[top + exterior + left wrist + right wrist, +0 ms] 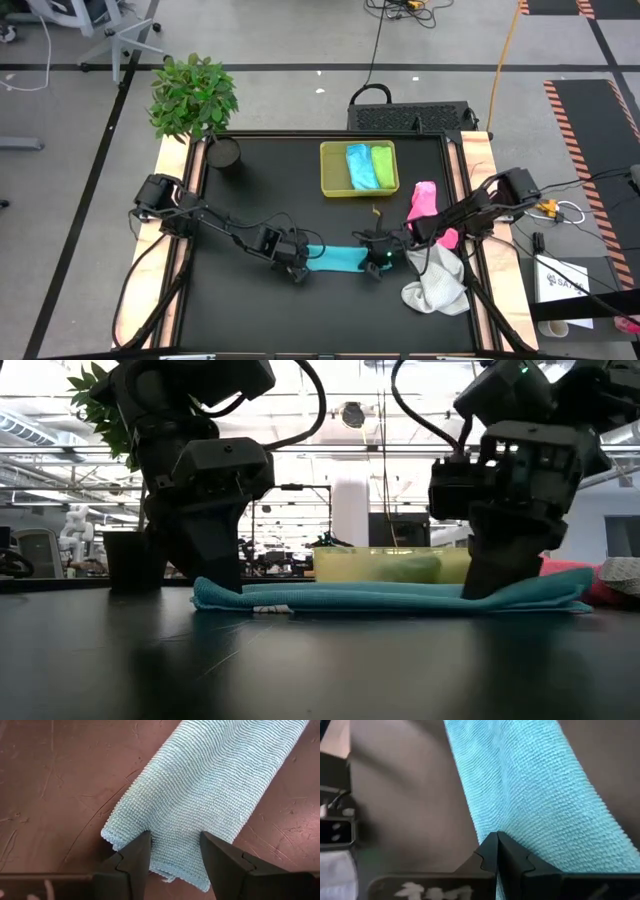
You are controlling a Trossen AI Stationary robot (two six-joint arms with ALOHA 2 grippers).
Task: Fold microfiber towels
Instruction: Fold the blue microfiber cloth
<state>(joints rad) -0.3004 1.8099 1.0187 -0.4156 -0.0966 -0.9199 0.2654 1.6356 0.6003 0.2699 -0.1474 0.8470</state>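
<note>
From above, a black table [250,320] is carrying a teal towel [335,258] folded into a long narrow strip near the front middle. The left pincer [296,266] is sitting at the strip's left end and the right pincer [378,262] at its right end. A yellow-green tray [332,185] toward the back is holding a light blue towel [360,167] and a lime green towel [382,166] side by side. A pink towel [424,200] is lying right of the tray, partly under the right arm, and a white towel [436,282] is lying crumpled at the front right. A potted plant [193,95] is standing at the back left corner.

At table height, the teal towel [400,597] is lying flat and both pincers are reaching down to it, the left pincer [215,582] at one end and the right pincer [495,585] at the other. The tray [340,565] is showing behind it.

The left wrist camera is showing the left pincer [175,857] with its fingers [134,862] spread apart, straddling the end of the teal towel [210,785] without pinching it.

The right wrist camera is showing the right pincer [497,851] with its fingers pressed fully together, pressing down on the teal towel [530,790] near its edge
</note>
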